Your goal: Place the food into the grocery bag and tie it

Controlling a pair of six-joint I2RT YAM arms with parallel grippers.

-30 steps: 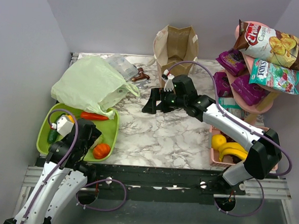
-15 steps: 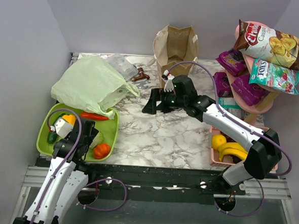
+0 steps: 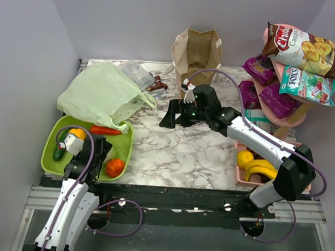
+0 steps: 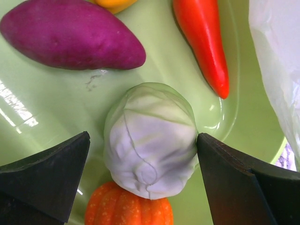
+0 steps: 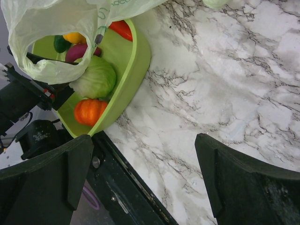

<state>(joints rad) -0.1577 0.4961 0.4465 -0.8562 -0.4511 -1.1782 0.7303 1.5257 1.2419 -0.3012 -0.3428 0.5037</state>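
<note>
The marble worktop [image 3: 183, 152] filled the top view. At its 10 o'clock lay the grocery bag [image 3: 98, 93], pale green and crumpled, slumped on its side, with its 6 o'clock edge drooping over the far rim of a green tray [image 3: 127, 151]. At 2 to 3 o'clock stood a pink rack [image 3: 296, 119] loaded with snack packets [image 3: 300, 48]. At 12 o'clock a brown paper bag [image 3: 198, 48] stood upright and open.

The green tray sat at 8 o'clock, and a pink tray [image 3: 237, 169] at 4 o'clock.

The right hand [image 3: 169, 117] hung above the middle of the worktop with its fingers spread wide and nothing between them. The left hand [image 3: 100, 154] was over the green tray, also spread wide. In its wrist view one finger stood on each side of the cabbage [image 4: 150, 145], and only the left one was apart from it.

The cabbage rested on the green tray. At its 11 o'clock lay a purple sweet potato [image 4: 70, 35], and at its 1 o'clock a long red pepper [image 4: 201, 42]. A ribbed orange fruit [image 4: 129, 208] touched it at 6 o'clock. A yellow-orange pepper [image 4: 110, 3] showed only partly at the top edge of that view.

The bananas [image 3: 261, 170] lay in the pink tray, with a round yellow fruit [image 3: 244, 158] just beside them at 10 o'clock.
</note>
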